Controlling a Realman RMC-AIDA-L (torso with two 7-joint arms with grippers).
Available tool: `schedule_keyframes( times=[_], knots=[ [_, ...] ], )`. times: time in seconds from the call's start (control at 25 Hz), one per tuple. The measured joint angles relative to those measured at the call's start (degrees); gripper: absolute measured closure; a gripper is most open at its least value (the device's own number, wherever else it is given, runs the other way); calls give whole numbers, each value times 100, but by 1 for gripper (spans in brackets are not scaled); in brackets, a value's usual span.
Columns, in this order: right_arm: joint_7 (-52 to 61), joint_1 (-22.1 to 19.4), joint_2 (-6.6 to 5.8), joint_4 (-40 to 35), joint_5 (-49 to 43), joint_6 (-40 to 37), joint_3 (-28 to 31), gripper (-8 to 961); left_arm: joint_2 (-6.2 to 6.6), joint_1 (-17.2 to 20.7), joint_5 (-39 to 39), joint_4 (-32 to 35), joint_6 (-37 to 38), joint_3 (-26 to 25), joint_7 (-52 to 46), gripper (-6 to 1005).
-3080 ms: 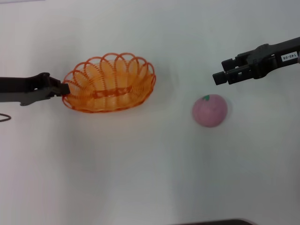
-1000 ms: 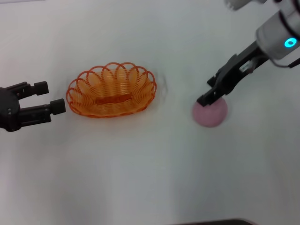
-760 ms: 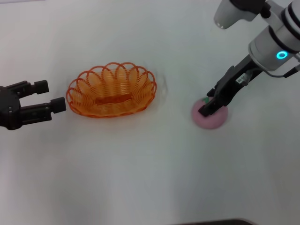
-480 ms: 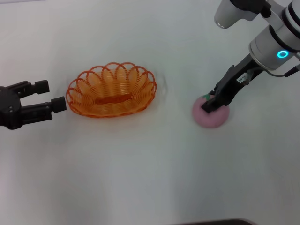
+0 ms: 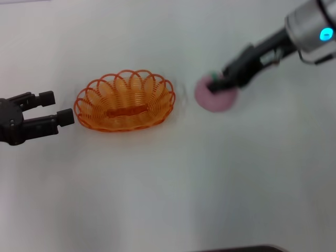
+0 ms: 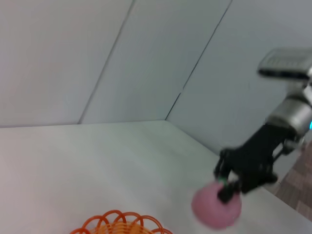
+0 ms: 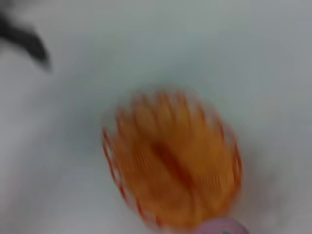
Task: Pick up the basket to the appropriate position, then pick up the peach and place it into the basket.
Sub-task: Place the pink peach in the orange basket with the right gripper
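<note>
Peach rides gripped in the right hand; it should clear the basket rim before release. Left hand waits wide open.

The right gripper grips the peach above the table, beyond the basket rim

White bench w/ a smooth matte top fills nearly the whole head view; lighting is soft and even, w/ only faint shadows. A dark edge shows at the bottom of that view, centre-right. Left wrist view: bench ends at a corner, w/ pale grey wall panels behind, split by thin dark seams. Beyond the bench edge, lower down, a patch of brownish floor.
</note>
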Motion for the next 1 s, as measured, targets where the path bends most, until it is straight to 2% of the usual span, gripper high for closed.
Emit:
schedule_keyframes(
  times=[0.16, 0.28, 0.36, 0.56, 0.76, 1.0],
  knots=[
    [-191, 23, -20, 17, 989, 95, 190, 771, 1, 0, 0, -20, 1, 4, 1, 108],
    [-345, 148, 102, 271, 1450, 400, 110, 799, -1, 1, 0, -26, 0, 0, 0, 108],
    [-515, 315, 171, 720, 1651, 732, -23, 817, -6, 0, 0, -31, -1, 0, 0, 108],
    [-892, 713, 210, 1904, 2037, 1690, -519, 850, -10, -5, 0, -35, -5, -3, 1, 108],
    [-996, 718, 220, 2117, 2473, 1985, -882, 723, -17, -13, 0, -60, -21, -3, 1, 108],
    [-1009, 575, 187, 2057, 2610, 1915, -891, 571, -10, -52, 0, -121, -32, 0, 6, 108]
  ],
)
